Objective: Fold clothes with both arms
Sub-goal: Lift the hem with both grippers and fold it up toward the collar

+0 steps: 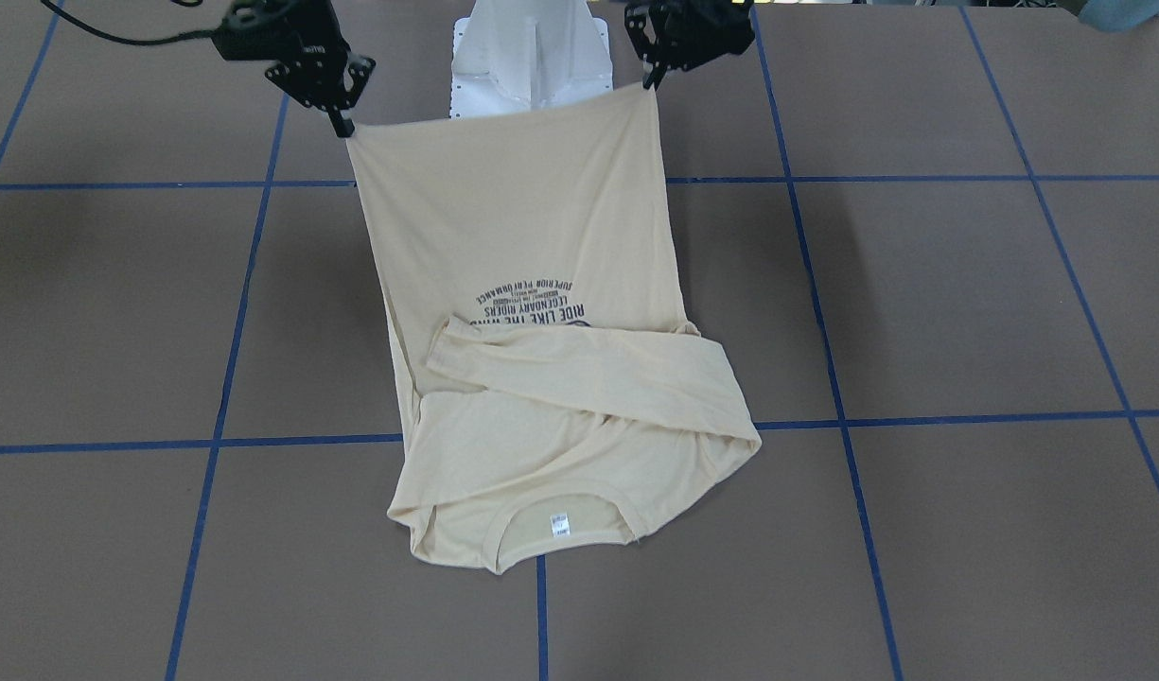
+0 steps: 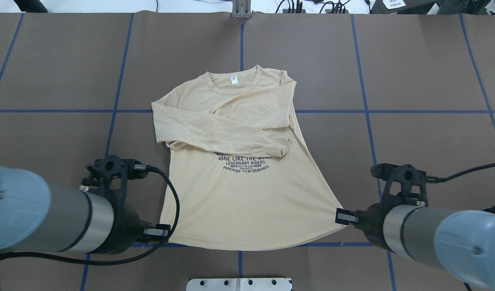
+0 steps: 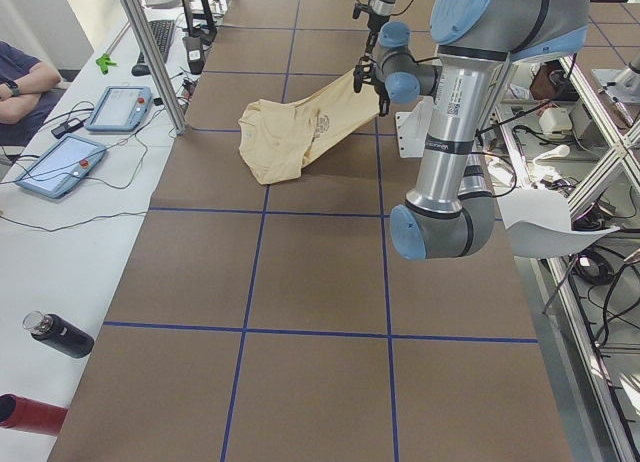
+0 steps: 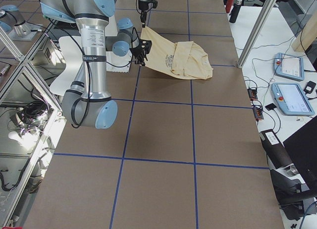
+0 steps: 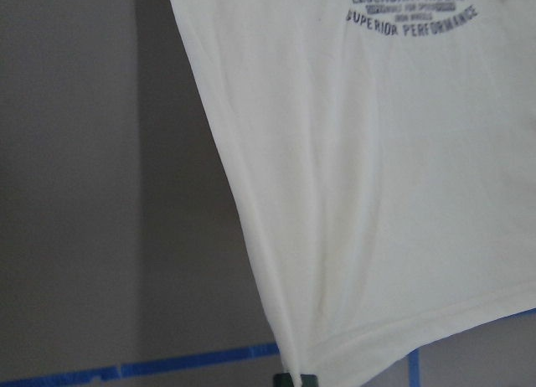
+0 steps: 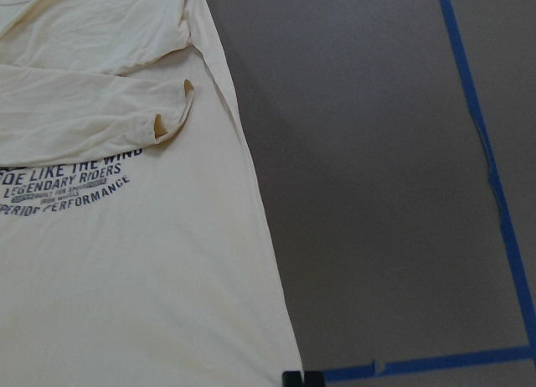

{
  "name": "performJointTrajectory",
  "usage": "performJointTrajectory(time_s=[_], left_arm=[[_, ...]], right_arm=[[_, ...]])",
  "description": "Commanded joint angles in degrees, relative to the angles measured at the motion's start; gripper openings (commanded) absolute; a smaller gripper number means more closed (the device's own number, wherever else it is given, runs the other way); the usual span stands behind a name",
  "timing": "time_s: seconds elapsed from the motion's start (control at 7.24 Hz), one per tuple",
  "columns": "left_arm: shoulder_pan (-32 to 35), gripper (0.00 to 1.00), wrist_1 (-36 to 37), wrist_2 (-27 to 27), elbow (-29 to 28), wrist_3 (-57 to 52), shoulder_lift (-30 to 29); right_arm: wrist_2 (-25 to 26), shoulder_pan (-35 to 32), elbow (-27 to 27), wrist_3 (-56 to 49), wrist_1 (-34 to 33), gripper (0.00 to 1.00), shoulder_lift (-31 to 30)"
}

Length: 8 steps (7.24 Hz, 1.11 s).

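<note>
The cream-yellow long-sleeved T-shirt is stretched between my two grippers by its hem corners. The hem end is lifted off the table. The collar end with the white neck label lies on the table, and both sleeves are folded across the chest over the navy print. My left gripper is shut on one hem corner and also shows in the overhead view. My right gripper is shut on the other corner, also in the overhead view. Each wrist view shows the shirt hanging from the fingertips at the bottom edge.
The white pedestal base stands right behind the lifted hem. Blue tape lines divide the brown table top into squares. A side bench in the exterior left view holds tablets and a dark bottle; a person's arm rests there.
</note>
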<state>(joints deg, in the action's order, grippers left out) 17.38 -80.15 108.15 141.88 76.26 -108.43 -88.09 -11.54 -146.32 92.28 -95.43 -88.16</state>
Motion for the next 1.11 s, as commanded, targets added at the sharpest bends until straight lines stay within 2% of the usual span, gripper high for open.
performJointTrajectory(time_s=[0.0,0.14,0.41,0.55,0.69,0.83,0.97], left_arm=[[-2.3,0.00,5.8,1.7,5.4,0.4,-0.3],[-1.7,0.00,5.8,0.7,1.2,0.2,-0.7],[1.8,0.00,4.9,-7.3,-11.3,-0.7,-4.9],[6.3,0.00,4.2,-7.3,-13.9,-4.8,-5.2],[11.1,0.00,4.2,-7.3,-13.9,-7.2,-5.3],[13.9,0.00,4.1,-7.3,-14.5,-7.4,-5.3],[15.0,0.00,4.1,-7.5,-17.8,-7.3,-6.8]], right_arm=[[-2.4,1.9,-8.8,0.1,-9.2,0.00,0.6],[-2.1,-0.4,-3.0,0.0,-9.2,0.00,5.6],[-1.1,-7.4,16.1,-1.4,-8.5,0.00,20.8],[-1.0,-11.9,19.6,-5.7,-6.7,0.00,23.9],[-1.7,-17.5,20.9,-8.3,-3.0,0.00,23.9],[-2.0,-21.0,23.9,-9.0,-2.3,0.00,25.5],[-1.8,-21.8,30.6,-9.7,0.3,0.00,28.5]])
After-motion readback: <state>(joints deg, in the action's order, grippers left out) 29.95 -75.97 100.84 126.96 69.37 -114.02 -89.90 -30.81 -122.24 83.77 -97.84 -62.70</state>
